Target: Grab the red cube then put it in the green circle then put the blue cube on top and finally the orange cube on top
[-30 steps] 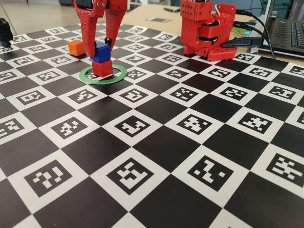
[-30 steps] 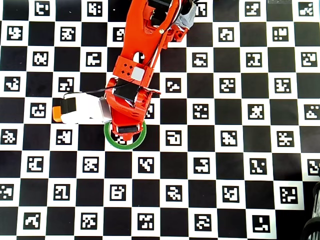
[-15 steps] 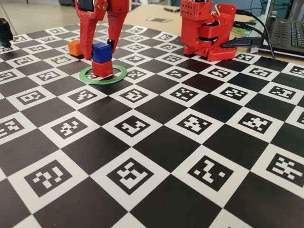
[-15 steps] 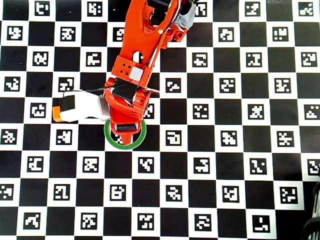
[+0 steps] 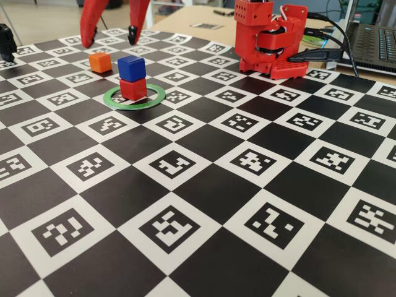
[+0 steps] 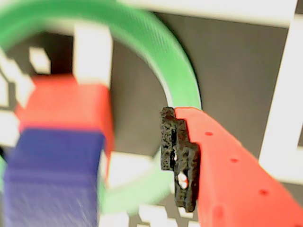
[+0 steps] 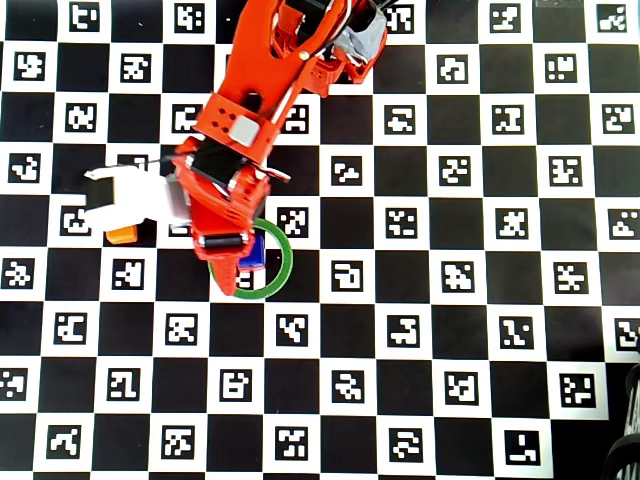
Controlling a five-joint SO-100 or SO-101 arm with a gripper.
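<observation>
The blue cube (image 5: pixel 130 68) sits on top of the red cube (image 5: pixel 133 89), and the pair stands inside the green circle (image 5: pixel 154 95). The orange cube (image 5: pixel 99 62) rests on the mat just behind and left of them. My gripper (image 5: pixel 109 37) hangs open and empty above and behind the stack, its two red fingers spread apart. In the wrist view the blue cube (image 6: pixel 52 179) and red cube (image 6: pixel 66 109) lie left of one black-padded finger (image 6: pixel 177 156), clear of it. From overhead the arm hides most of the stack; a corner of the blue cube (image 7: pixel 252 250) and the orange cube (image 7: pixel 122 235) show.
The arm's red base (image 5: pixel 269 40) stands at the back of the checkered marker mat (image 5: pixel 204 185). A laptop (image 5: pixel 374 46) and cables lie at the back right. A small black object (image 5: pixel 6 40) sits at the left edge.
The gripper opened off the blue cube, rose and drew back to the left. The blue cube stays on the red cube in the ring.
</observation>
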